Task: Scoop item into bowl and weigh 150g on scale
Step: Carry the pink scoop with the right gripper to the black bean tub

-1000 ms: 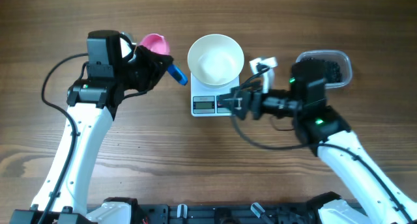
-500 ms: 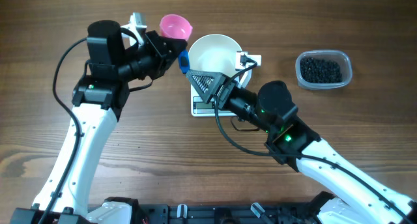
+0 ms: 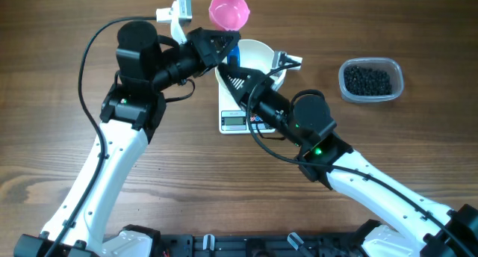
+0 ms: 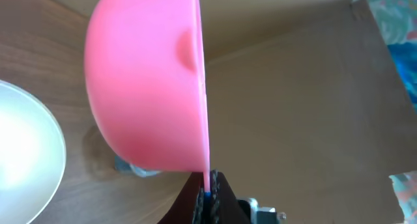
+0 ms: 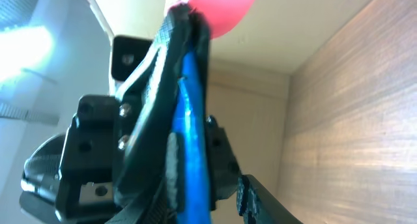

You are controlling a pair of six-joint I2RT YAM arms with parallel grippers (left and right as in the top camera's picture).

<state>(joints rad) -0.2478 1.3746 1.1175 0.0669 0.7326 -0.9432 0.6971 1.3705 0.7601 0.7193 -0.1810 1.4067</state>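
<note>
Right hand (image 3: 240, 81): above the bowl (image 3: 260, 57) on the scale (image 3: 228, 111); partly open. Left hand (image 3: 224, 46), just beyond: clamped tight on the scoop (image 3: 228, 9) handle. Beads (image 3: 367, 80): in the tub (image 3: 400, 78), well right of both hands.

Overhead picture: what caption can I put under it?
Left end effector holds the pink scoop near the white bowl on the scale, right end effector close by.
</note>
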